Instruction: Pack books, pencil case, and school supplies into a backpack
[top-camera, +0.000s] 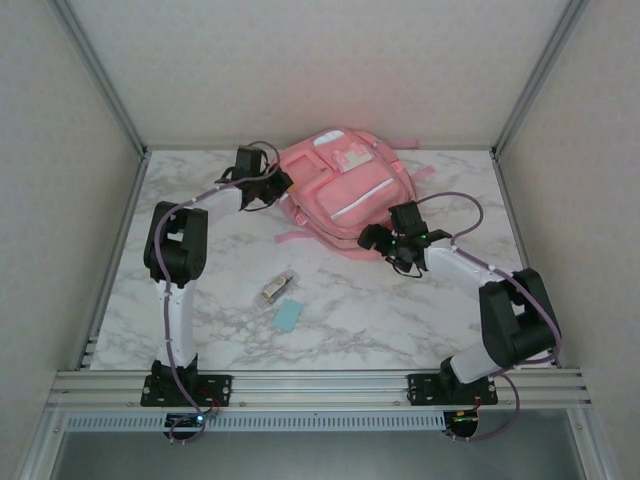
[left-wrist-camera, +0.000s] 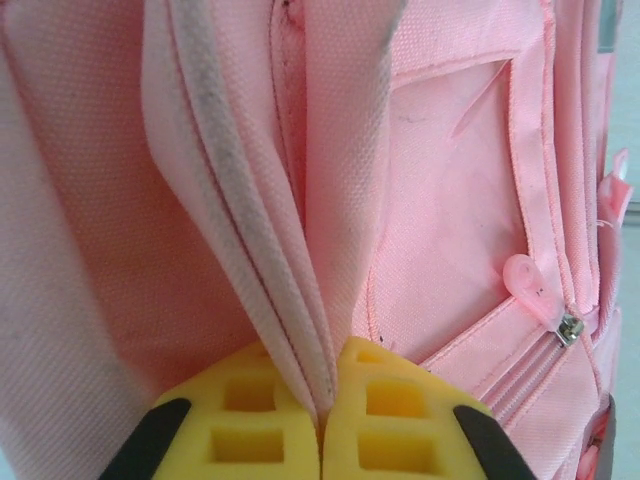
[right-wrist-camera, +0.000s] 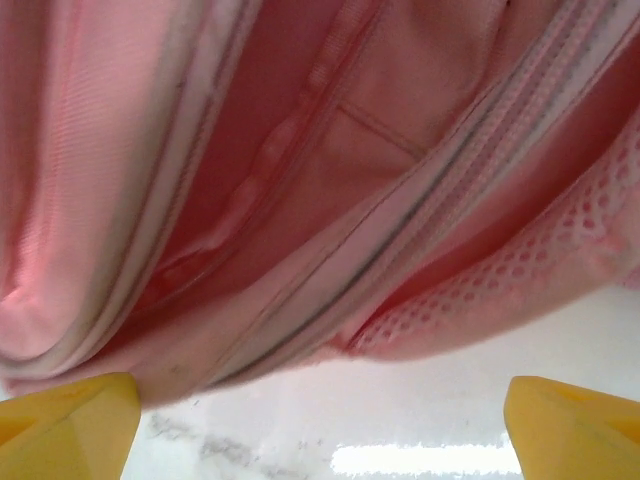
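step in hand, we judge: holding the backpack (top-camera: 340, 190) open for loading. it lies flat at the far middle of the tabletop (top-camera: 420, 310).

left pincer (left-wrist-camera: 322, 425) is clamped on a fold of the bag's white-trimmed edge, the fabric pinched between the yellow pads (left-wrist-camera: 298, 430).

right pincer (right-wrist-camera: 320, 430) stands wide apart and holds nothing. it sits low over the marble at the bag's near-right corner, facing a gaping zip mouth (pink lining; contents too dim to tell).

light-blue block (top-camera: 287, 317) and silvery stubby item (top-camera: 277, 289) lie loose, well apart from the bag, nearer the arms.

next, we reckon: left lifts the flap and right keeps working at the bag.
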